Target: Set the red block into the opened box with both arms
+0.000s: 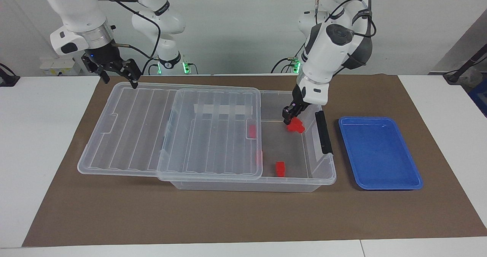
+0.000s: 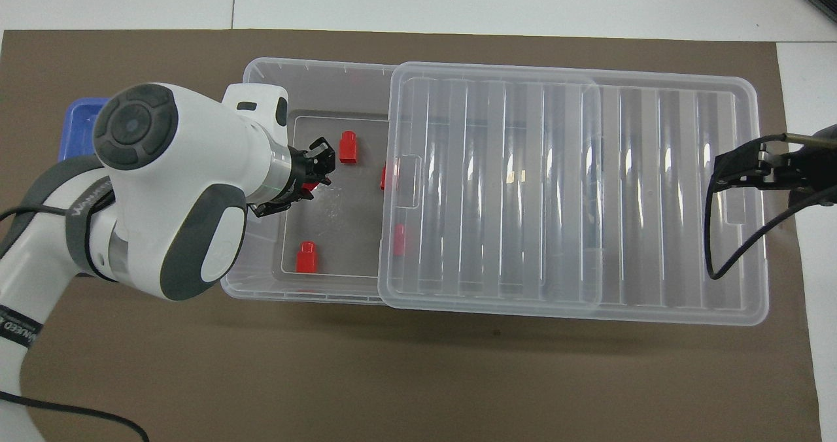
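My left gripper (image 1: 291,117) (image 2: 320,167) is shut on a red block (image 1: 296,127) and holds it high over the uncovered part of the box (image 1: 251,184) (image 2: 261,76), near the black latch (image 1: 323,131). Several more red blocks lie on the box floor: one (image 2: 346,148) beside the gripper, one (image 1: 280,168) (image 2: 306,257) nearer the table's outer edge, and two (image 2: 386,177) (image 2: 399,239) partly under the lid's edge. The ribbed clear lid (image 1: 152,127) (image 2: 556,187) is slid toward the right arm's end. My right gripper (image 1: 120,78) (image 2: 722,170) hangs open over the middle of the lid's end, holding nothing.
A blue tray (image 1: 380,154) (image 2: 75,121) with nothing in it lies beside the box at the left arm's end; in the overhead view the left arm covers most of it. A brown mat (image 1: 228,219) underlies everything.
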Robot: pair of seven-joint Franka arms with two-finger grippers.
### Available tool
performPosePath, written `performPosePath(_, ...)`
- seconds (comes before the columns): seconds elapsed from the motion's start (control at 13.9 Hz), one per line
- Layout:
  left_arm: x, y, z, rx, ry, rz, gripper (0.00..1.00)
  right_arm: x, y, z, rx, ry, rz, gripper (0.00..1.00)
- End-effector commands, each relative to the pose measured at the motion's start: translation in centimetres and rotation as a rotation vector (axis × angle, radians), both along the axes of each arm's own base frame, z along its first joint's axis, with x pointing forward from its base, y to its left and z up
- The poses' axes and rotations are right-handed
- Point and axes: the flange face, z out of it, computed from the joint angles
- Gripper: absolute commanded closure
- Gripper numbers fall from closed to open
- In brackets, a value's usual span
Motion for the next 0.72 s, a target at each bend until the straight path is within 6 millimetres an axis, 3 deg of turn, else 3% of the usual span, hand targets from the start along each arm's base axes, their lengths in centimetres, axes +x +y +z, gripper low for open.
performPosePath(0.0,-1.2,1.4,-1.8,0.072,-0.039,-0.072,1.0,-0.7,-0.5,-0.3,0.008,0.018,0.022,0.0)
performPosePath(0.14,-1.3,1.6,-3.2,0.104,-0.049,-0.145,1.0,-0.7,-0.5,-0.3,0.008,0.016,0.024,0.0)
performPosePath(0.22,-1.2,1.5,-4.9,0.103,-0.049,-0.161,1.0,-0.7,-0.5,-0.3,0.008,0.016,0.028,0.0)
performPosePath(0.36,-1.3,-0.5,-7.8,0.113,-0.039,-0.203,1.0,-0.8,-0.6,-0.4,0.008,0.018,0.036,0.0)
performPosePath(0.65,-0.9,-2.1,-11.1,0.155,-0.044,-0.264,1.0,-0.6,-0.9,-0.3,0.009,0.008,0.03,0.0)
